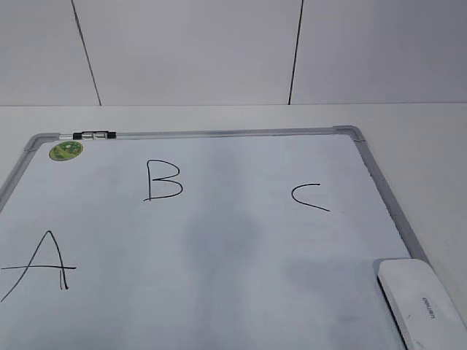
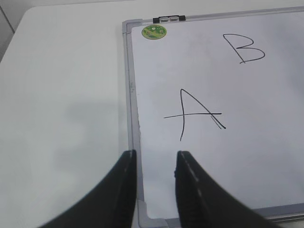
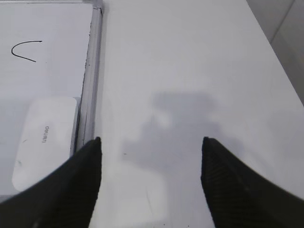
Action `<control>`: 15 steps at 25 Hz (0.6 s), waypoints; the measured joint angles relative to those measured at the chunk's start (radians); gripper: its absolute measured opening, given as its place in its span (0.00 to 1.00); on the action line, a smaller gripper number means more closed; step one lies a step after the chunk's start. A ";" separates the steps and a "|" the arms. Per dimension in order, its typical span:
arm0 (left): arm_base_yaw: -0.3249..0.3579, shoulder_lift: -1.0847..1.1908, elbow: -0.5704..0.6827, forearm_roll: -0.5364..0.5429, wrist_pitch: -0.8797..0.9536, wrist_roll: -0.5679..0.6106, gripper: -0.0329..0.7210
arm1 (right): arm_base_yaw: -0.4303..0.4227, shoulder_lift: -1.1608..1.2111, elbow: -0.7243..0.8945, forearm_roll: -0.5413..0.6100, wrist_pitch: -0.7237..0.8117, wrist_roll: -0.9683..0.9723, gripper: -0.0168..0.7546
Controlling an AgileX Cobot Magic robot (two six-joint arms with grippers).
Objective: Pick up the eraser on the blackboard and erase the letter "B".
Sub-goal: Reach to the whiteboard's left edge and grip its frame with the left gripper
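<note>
- The eraser (image 1: 421, 305) lies flat in the lower right corner of the exterior frame, on the blackboard (image 1: 219, 292) beside its right frame edge
- The letter "B" (image 1: 163, 181) stands intact in the upper middle of the board
- Right gripper (image 3: 151, 156), fingers spread wide and empty, hovers over bare table (image 3: 190, 71) just right of the eraser
- Left gripper (image 2: 155, 164), fingers narrowly parted and empty, hangs over the board's left frame edge at lower centre
</note>
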 joint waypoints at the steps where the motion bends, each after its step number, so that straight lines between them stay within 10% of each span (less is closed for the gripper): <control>1: 0.000 0.000 0.000 0.000 0.000 0.000 0.34 | 0.000 0.000 0.000 -0.002 0.000 0.000 0.66; 15: 0.000 0.000 0.000 0.000 0.000 0.000 0.34 | 0.000 0.000 0.000 -0.022 0.000 0.000 0.66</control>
